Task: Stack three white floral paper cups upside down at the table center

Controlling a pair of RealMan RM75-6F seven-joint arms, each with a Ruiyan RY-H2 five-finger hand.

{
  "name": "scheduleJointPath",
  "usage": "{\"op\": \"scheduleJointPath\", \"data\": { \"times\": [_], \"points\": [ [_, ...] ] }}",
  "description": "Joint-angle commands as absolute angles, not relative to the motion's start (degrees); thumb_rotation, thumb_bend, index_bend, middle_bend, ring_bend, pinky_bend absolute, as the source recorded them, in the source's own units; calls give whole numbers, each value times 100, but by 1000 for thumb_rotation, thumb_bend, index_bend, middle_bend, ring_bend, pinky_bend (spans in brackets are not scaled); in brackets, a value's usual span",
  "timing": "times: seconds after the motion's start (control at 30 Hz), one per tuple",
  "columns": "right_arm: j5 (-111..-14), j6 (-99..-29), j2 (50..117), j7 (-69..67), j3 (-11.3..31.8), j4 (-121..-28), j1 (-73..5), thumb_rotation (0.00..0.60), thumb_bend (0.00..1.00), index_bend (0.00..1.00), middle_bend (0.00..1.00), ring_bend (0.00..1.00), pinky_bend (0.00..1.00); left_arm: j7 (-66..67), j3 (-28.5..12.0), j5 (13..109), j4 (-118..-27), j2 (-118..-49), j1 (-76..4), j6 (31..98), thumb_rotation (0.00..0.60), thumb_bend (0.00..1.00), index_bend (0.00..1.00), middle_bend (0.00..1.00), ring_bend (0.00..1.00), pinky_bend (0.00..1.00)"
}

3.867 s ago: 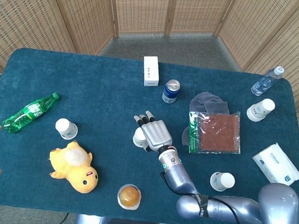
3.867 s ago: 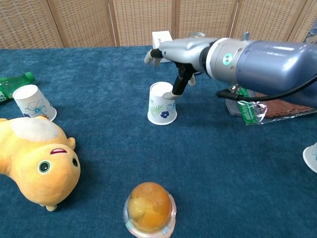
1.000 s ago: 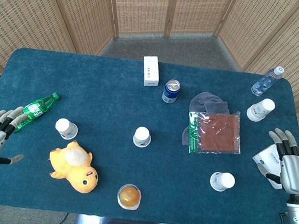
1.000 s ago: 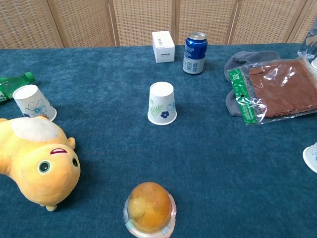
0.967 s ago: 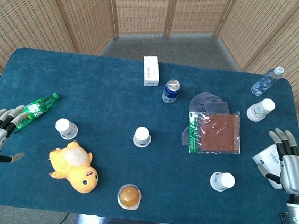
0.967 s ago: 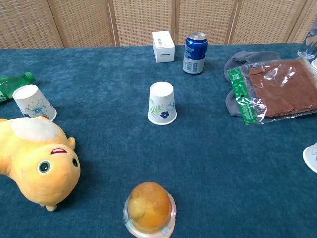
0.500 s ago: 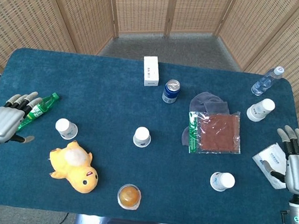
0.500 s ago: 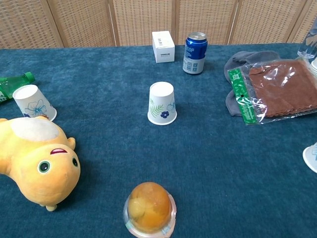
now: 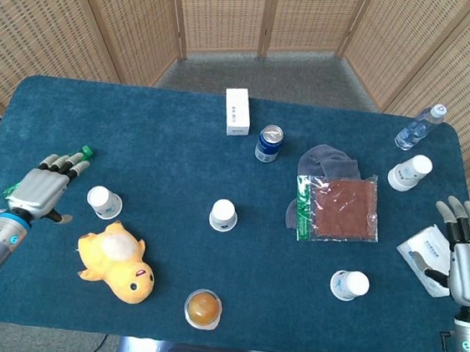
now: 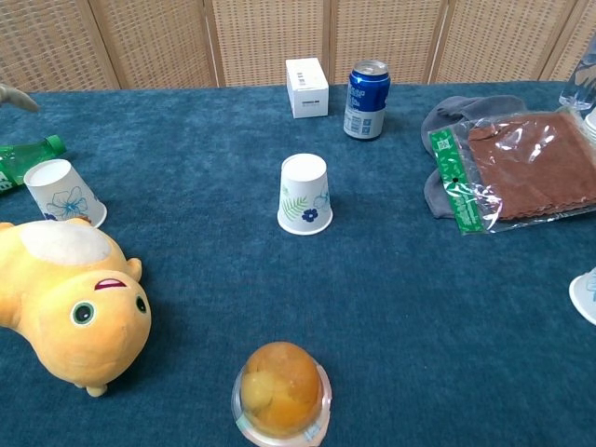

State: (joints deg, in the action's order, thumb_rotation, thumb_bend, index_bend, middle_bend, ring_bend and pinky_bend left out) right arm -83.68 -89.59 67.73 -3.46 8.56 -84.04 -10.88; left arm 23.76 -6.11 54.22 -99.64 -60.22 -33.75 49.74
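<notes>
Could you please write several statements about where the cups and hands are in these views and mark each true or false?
1. One paper cup stands upside down at the table centre with nothing stacked on it. True.
2. The left hand grips the cup beside the yellow plush toy. False: it is open beside that left cup, holding nothing.
3. The right hand holds a cup. False: it is empty, over the white tissue pack at the table's right edge.
4. The blue can stands upright near the white box. True.
5. A cup sits on the brown cloth packet. False: none rests on it.
</notes>
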Motion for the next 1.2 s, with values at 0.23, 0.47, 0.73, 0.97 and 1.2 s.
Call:
{"op": "scheduleJointPath", "data": {
  "times": [0.23,0.47,0.73,0.97,1.2],
  "points": [
    [-8350,-8924,6778,-378,904,-8389,-1064,600,220,118,84,0,298,2717,-515,4806,-9488,-6620,-3817,4785,600,194,0,0,0,84],
    [-8366,-8907,6791,-386,931,-8378,-1055,600,222,118,85,0,298,2757,-459,4681,-9204,-6948,-3971,4818,600,195,0,0,0,202],
    [-8377,-8892,6798,-381,950,-8377,-1039,600,222,119,84,0,298,2858,-386,4509,-8964,-7222,-4101,4868,600,199,92,85,57,399],
    [-8380,-8866,6808,-402,969,-8361,-1038,600,225,119,85,0,298,2887,-370,4651,-8781,-7479,-4087,5200,600,220,301,338,299,542],
    [-8389,-8857,6807,-415,979,-8367,-1028,600,225,119,84,0,298,2884,-367,4813,-8696,-7618,-4033,5431,600,259,454,471,403,623]
  ]
}}
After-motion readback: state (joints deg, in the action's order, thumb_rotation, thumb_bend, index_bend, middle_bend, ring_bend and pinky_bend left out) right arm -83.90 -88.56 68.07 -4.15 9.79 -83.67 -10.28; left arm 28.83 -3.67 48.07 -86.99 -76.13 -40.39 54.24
